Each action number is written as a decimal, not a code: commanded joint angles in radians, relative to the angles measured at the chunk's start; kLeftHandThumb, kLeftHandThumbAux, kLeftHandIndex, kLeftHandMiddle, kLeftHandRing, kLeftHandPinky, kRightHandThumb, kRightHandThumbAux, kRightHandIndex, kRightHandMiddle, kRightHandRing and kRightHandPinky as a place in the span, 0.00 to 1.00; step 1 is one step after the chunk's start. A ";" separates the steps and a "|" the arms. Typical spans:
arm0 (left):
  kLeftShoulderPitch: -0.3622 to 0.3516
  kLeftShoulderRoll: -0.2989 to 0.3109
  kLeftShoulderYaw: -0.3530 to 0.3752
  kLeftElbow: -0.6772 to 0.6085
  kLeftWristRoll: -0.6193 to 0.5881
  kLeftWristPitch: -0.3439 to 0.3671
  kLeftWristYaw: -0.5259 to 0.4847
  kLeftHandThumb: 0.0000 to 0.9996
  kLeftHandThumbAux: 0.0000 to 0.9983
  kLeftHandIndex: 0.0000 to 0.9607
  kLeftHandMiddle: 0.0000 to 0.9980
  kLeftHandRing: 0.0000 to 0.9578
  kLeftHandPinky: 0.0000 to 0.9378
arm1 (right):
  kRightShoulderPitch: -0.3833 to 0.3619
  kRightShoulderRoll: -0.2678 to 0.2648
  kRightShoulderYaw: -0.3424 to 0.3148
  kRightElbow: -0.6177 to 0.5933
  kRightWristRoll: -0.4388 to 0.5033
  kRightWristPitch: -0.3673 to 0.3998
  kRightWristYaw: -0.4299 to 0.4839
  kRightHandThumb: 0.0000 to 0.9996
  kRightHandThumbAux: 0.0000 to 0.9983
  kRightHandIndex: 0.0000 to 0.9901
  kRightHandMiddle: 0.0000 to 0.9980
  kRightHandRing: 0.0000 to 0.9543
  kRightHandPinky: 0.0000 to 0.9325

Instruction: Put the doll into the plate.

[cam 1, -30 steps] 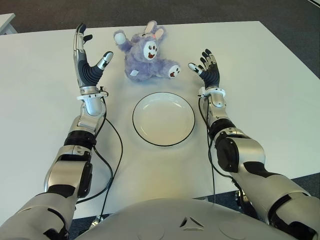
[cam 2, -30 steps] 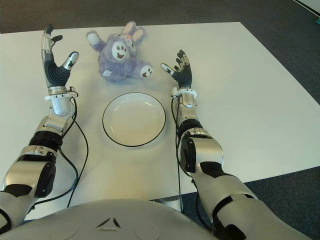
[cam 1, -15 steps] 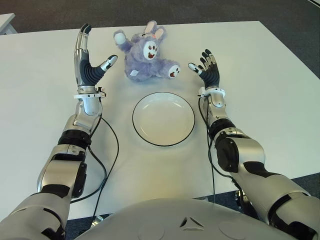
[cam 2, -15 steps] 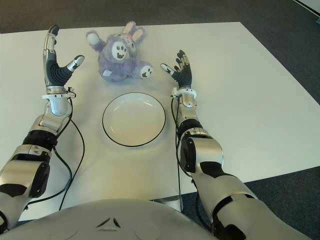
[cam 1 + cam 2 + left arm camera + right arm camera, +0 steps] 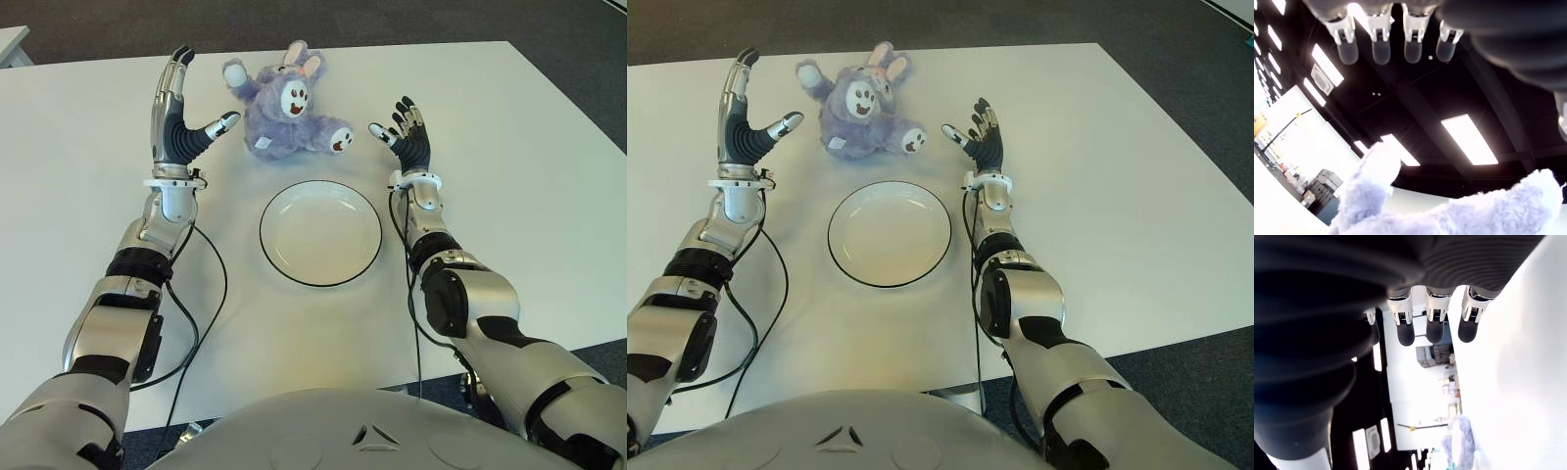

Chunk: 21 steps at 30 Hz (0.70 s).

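A purple plush rabbit doll (image 5: 286,113) lies on the white table (image 5: 88,235), just beyond a white plate (image 5: 320,232) with a dark rim. My left hand (image 5: 184,127) stands upright to the left of the doll, fingers spread, its thumb pointing at the doll and close to it, holding nothing. The doll's fur (image 5: 1449,215) fills the lower part of the left wrist view. To the right of the doll, my right hand (image 5: 407,134) is held up open with fingers spread, a short gap from the doll's foot.
Black cables (image 5: 201,294) run along my left forearm over the table. The table's far edge (image 5: 392,44) lies behind the doll, with dark floor beyond. Bare table extends to both sides of the plate.
My left hand has moved right, toward the doll, and its thumb now nearly reaches it. The right hand, the doll and the plate have not moved.
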 commanded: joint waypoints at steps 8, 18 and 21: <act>-0.065 0.055 -0.038 0.044 0.076 -0.026 0.026 0.00 0.41 0.00 0.07 0.04 0.00 | 0.051 0.023 -0.003 0.031 0.008 0.014 -0.009 0.02 0.80 0.02 0.01 0.01 0.03; -0.093 0.073 -0.062 0.060 0.103 -0.030 0.048 0.00 0.42 0.00 0.08 0.04 0.00 | 0.050 0.027 -0.006 0.030 0.012 0.015 -0.011 0.03 0.80 0.02 0.02 0.01 0.04; -0.101 0.077 -0.067 0.063 0.112 -0.025 0.050 0.00 0.40 0.00 0.08 0.03 0.00 | 0.049 0.027 -0.007 0.030 0.013 0.015 -0.011 0.03 0.80 0.02 0.02 0.01 0.05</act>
